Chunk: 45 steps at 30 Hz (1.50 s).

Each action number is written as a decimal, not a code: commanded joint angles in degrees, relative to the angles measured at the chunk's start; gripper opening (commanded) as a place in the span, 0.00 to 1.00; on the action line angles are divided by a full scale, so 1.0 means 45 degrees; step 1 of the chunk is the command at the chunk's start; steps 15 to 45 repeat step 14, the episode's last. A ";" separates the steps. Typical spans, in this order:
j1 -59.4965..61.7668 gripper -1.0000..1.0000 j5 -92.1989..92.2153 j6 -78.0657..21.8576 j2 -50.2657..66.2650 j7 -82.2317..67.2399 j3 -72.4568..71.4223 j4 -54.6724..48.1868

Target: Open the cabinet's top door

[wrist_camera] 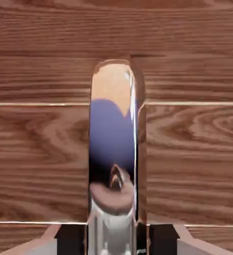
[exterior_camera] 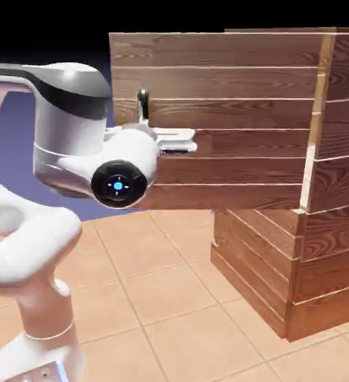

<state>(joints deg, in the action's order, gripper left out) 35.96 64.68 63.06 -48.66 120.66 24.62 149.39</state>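
**plankwatcher:** So the top door (exterior_camera: 215, 123) already stands swung well out from the cabinet (exterior_camera: 312, 246), hinged along the cabinet's front corner, free edge out toward the arm. The gripper (wrist_camera: 111, 239) is clamped shut on the handle (wrist_camera: 113, 149). In the hand view the shiny bar runs right up between the two dark finger pads (wrist_camera: 71, 239), wood planks filling everything behind it. How would you finish the pull?

**hingefan:** I'd treat the hinge line on the cabinet as the centre of everything. The handle (exterior_camera: 142, 104) sits near the door's free edge, far from that hinge, so the hand has to travel on an arc around it, not in a straight line. Pull straight and I reckon the bar twists in the pads or slips out.

**plankwatcher:** And the wrist?

**hingefan:** Let it rotate with the panel so the fingers stay square to the bar. Keep the grip closed, go slow, and watch the elbow: the arm looks pretty folded up beside the door. The lower part of the cabinet is in plain view below the top door.
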 commanded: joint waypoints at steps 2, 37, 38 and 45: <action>-0.0467 0.00 -0.0544 -0.0719 0.0923 -0.0426 0.0619 -0.0770; -0.3279 0.00 -0.2646 -0.5396 0.6461 -0.3282 0.3973 -0.5880; -0.3279 0.00 -0.2646 -0.5396 0.6461 -0.3282 0.3973 -0.5880; -0.3279 0.00 -0.2646 -0.5396 0.6461 -0.3282 0.3973 -0.5880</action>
